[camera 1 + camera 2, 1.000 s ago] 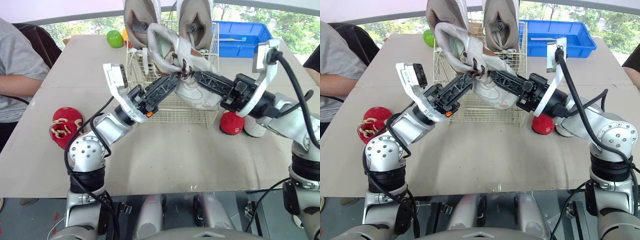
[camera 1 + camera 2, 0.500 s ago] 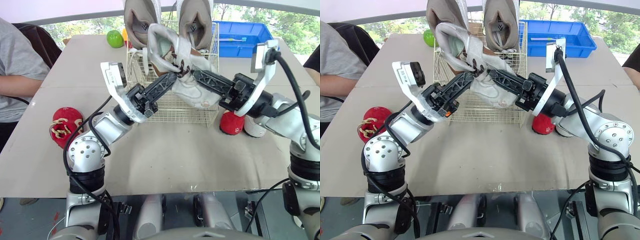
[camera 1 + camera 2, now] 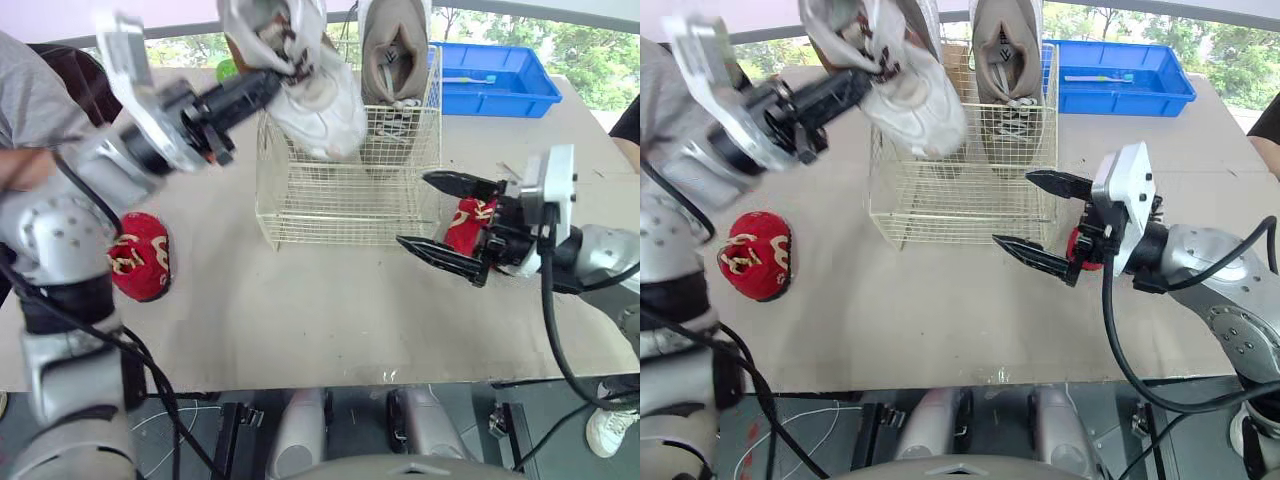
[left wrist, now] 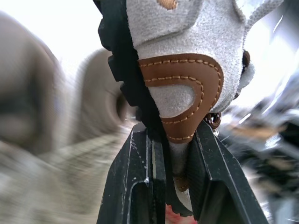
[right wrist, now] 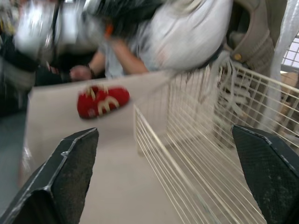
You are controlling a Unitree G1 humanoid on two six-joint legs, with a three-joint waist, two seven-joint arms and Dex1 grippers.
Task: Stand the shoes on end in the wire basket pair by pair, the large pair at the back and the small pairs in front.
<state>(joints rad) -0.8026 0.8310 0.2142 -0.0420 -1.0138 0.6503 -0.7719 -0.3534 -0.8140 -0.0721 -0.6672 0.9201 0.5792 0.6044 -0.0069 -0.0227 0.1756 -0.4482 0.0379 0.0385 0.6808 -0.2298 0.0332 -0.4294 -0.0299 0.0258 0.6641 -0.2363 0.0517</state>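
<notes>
Sneaker (image 3: 318,95) dangles from left hand (image 3: 270,82) above basket (image 3: 330,228).

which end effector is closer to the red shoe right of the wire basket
Right. The right end effector hangs open beside the red shoe, next to the wire basket. The left end effector is above the basket's other side, clamped on a pale shoe.
</notes>
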